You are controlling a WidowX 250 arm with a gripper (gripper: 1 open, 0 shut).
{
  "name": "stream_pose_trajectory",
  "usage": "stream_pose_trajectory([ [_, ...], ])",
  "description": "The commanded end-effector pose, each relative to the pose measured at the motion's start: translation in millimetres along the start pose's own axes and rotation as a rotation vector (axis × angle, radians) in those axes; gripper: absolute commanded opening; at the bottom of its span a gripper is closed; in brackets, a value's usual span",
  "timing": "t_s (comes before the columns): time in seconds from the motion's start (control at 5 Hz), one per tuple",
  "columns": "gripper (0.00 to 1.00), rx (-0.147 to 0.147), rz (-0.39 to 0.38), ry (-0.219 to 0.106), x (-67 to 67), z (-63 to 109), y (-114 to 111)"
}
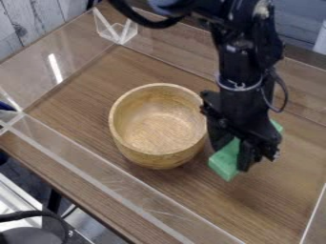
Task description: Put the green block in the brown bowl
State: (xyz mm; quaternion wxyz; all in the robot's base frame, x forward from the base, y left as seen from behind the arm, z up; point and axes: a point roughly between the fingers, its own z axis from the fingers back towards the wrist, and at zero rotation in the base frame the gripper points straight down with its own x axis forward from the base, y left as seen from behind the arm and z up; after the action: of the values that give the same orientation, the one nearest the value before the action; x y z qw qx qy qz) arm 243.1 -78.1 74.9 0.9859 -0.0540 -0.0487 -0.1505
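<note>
The brown bowl [132, 99], round light wood with nothing in it, stands on the table left of centre. Just to its right my black gripper [242, 152] points straight down, shut on the green block [226, 161]. The block's bright green end sticks out below and left of the fingers, close to the bowl's right wall and slightly off the table. A bit more green shows behind the gripper on the right. The fingers hide the block's middle.
The wooden table top [114, 67] is fenced by low clear plastic walls [76, 157] at the front and left. A small clear plastic stand [117, 29] sits at the back edge. Dark cables hang along the arm [242, 48].
</note>
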Motion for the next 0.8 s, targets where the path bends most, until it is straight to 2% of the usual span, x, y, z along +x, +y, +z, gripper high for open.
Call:
stream_pose_trajectory([
  [0.0, 0.0, 0.023, 0.014, -0.088, 13.0, 28.7, 8.2],
  [0.2, 0.0, 0.048, 0.046, -0.092, 10.8, 37.9, 20.8],
  [0.4, 0.0, 0.069, 0.091, -0.08, 7.0, 39.4, 44.0],
  [0.6, 0.0, 0.087, 0.13, -0.059, -3.1, 37.9, 71.2],
])
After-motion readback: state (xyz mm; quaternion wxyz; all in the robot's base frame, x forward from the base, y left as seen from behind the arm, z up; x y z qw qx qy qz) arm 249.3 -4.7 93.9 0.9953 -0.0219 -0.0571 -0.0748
